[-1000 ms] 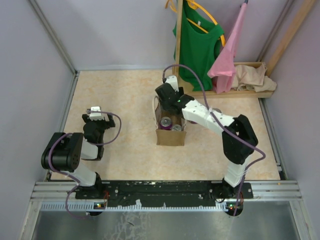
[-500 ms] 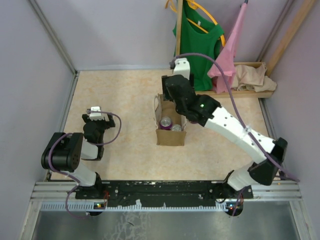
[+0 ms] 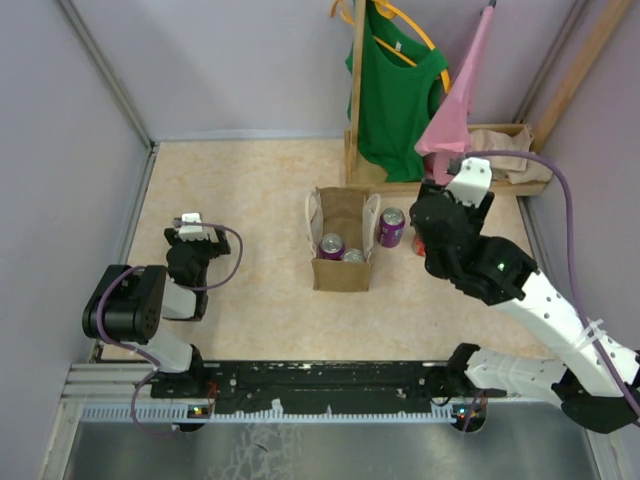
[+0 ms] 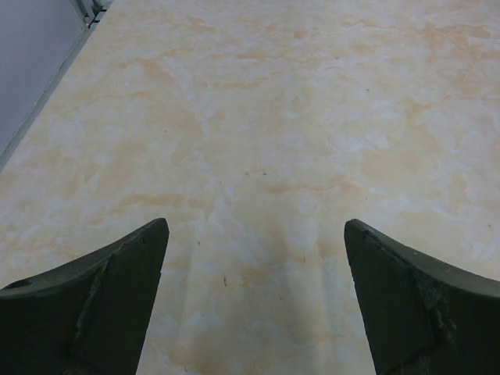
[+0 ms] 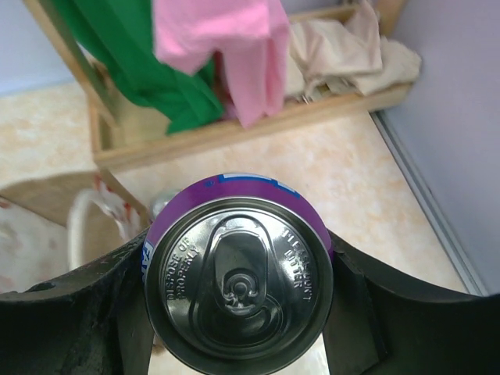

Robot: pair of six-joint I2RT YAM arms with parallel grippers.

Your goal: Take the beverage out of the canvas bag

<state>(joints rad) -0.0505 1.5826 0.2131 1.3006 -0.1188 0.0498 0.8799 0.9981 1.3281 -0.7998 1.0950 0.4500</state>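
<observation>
My right gripper [image 5: 239, 320] clamps the tilted purple aluminium beverage can [image 5: 238, 277] outside the tan-brown canvas bag [image 3: 340, 273], towards the worktop's right edge; my left gripper [image 4: 256, 228] gapes wide.

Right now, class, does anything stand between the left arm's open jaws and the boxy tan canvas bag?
Nothing visible does. Only bare marbled beige table lies between the left gripper, jaws open, and the boxy tan canvas bag.

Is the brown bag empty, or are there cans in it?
Not empty: the overhead view shows two cans inside the bag, with another can standing outside beside it.
</observation>
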